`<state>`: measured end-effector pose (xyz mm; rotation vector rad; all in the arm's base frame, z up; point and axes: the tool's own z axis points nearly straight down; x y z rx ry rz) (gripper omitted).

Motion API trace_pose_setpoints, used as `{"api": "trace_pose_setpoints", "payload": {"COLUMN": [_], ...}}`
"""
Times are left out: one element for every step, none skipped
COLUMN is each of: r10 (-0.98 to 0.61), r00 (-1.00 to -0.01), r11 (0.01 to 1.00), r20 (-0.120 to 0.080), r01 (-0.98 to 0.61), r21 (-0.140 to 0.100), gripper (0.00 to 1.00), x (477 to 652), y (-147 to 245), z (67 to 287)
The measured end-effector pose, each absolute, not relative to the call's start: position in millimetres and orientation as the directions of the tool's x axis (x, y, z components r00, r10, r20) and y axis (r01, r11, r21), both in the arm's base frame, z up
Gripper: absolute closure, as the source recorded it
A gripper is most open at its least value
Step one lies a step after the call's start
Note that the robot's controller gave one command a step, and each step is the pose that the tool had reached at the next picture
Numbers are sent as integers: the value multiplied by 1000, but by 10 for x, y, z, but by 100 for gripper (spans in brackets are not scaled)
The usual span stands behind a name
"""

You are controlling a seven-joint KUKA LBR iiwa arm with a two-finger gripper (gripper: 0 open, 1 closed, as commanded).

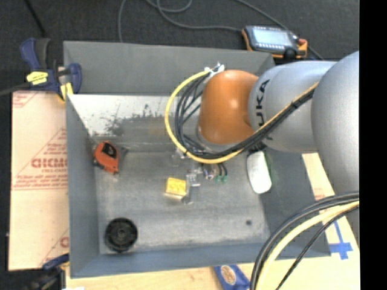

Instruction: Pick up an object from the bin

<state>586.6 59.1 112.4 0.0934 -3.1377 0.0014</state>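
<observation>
The gripper [195,180] is down near the floor of the grey bin [208,223], roughly in its middle, under the orange cover [222,106] at the arm's [302,110] wrist. The cover and a loop of black and yellow cables [172,121] hide most of the gripper from above. Only some small metal parts stick out below them, so I cannot tell whether it is open or closed, and nothing can be seen held in it.

The nearest thing is a small yellow block [175,188]. It lies flat on the floor just beside the gripper, on its side toward the view's left and slightly nearer the lower wall. Its right edge meets the gripper's metal parts, but whether they actually touch cannot be made out.

A small green thing [221,177], too small to identify, sits just beside the gripper on the opposite side. Further that way, a white oblong thing [259,171] rests against the bin's wall.

Well apart from the gripper toward the view's left, an orange tape measure [107,156] lies near the far wall. A black round thing [121,234] sits in the lower left corner, farthest from the gripper.
</observation>
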Motion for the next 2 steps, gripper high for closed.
{"api": "trace_pose_setpoints", "payload": {"r10": [-344,-342], "r00": [-939,-940], "r11": [939,940], "r20": [-3,-3], "r01": [-344,-342], "r21": [0,1], "gripper": [100,0], "x": [5777,5776], "y": [477,478], "z": [1005,1005]}}
